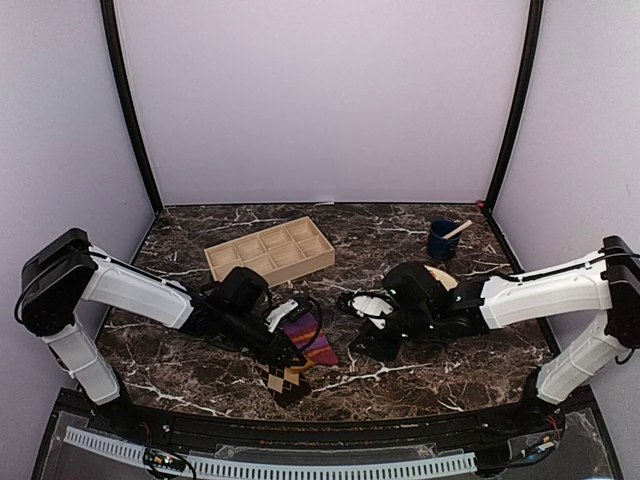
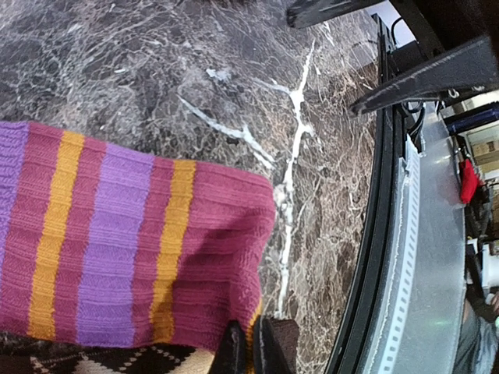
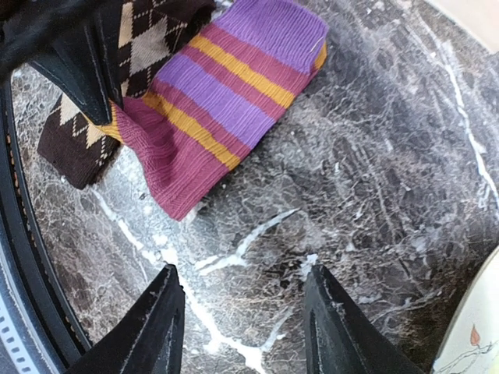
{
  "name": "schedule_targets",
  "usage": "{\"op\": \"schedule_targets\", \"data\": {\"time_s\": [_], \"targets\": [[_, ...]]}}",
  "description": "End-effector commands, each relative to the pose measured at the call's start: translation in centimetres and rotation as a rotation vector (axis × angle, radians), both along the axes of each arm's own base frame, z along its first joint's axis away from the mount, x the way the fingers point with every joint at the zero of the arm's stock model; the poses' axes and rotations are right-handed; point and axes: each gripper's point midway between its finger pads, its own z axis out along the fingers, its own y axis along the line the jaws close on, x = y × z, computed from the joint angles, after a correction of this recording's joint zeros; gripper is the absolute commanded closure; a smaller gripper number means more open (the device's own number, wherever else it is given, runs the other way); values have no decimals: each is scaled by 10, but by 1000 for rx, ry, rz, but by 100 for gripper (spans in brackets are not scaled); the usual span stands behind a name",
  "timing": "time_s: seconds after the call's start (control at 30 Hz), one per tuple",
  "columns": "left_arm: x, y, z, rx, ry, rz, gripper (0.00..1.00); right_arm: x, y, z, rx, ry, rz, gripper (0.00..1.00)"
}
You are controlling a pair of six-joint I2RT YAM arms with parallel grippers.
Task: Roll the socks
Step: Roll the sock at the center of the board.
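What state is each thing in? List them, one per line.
striped sock: unrolled, flat, overlapping the argyle sock
argyle sock: unrolled, flat, partly covered
left tool: shut on the striped sock's edge
right tool: open, empty, above bare table
wooden tray: compartments empty
blue cup: upright, stick inside

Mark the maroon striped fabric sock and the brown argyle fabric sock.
maroon striped fabric sock (image 3: pixel 214 100): right wrist view, on its wide purple band.
brown argyle fabric sock (image 3: pixel 70 152): right wrist view, on its dark end.
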Motion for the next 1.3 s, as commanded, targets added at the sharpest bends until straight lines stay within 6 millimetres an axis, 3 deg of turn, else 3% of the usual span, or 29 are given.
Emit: {"op": "schedule_targets", "data": {"time_s": [0.0, 0.53, 1.07, 1.27], "targets": [[3, 0, 6, -30, 78, -1, 100, 3, 6, 17, 50, -91, 1, 52], [30, 13, -16, 53, 117, 82, 100, -15, 38, 20, 9, -225, 136, 53], [38, 14, -31, 109, 107, 79, 100, -45, 75, 23, 15, -271, 293, 57], [39, 13, -34, 117, 108, 72, 100, -52, 81, 7, -2, -239, 332, 61]]}}
